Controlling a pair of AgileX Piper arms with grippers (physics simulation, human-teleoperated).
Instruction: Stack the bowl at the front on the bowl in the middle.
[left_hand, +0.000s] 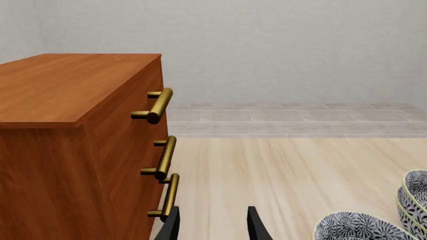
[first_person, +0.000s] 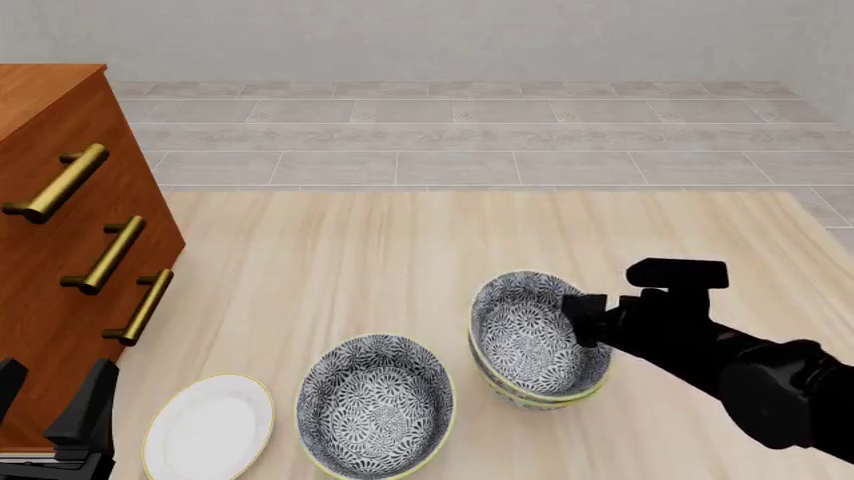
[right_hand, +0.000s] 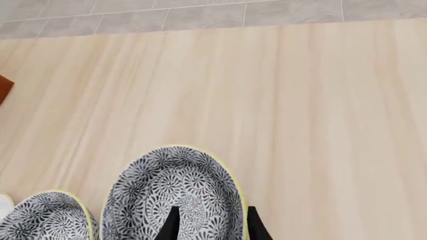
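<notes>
The right claw (first_person: 583, 318) pinches the three o'clock rim of the top bowl (first_person: 534, 335), nested in the right-hand stack (first_person: 523, 396); the left claw (first_person: 51, 412) gapes empty.

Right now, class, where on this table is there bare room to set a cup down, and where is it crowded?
Bare: the wide wood between the bowls and the tiled strip, beside the drawers. Crowded: the near edge, with plate, single bowl, stacked bowls and right gripper.
</notes>
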